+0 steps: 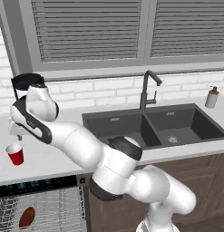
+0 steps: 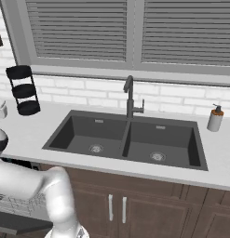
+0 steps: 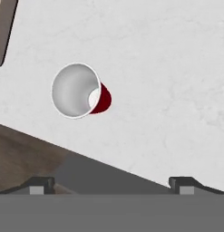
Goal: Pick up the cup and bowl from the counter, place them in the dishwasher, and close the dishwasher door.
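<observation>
The red cup [image 1: 15,154] stands upright on the pale grey-white worktop [image 1: 54,158], near its front edge and well to the left of the dark double sink. It tapers toward its base, with a white rim and a white inside; from above its mouth [image 3: 75,90] is open and holds nothing. Below that stretch of worktop the dishwasher [image 1: 41,206] stands open, its black control strip showing teal marks along the top. The reddish-brown bowl [image 1: 26,217] sits inside among the grey wire racks, tipped up on its edge. The dishwasher door [image 2: 16,222] hangs folded down, a flat dark panel.
</observation>
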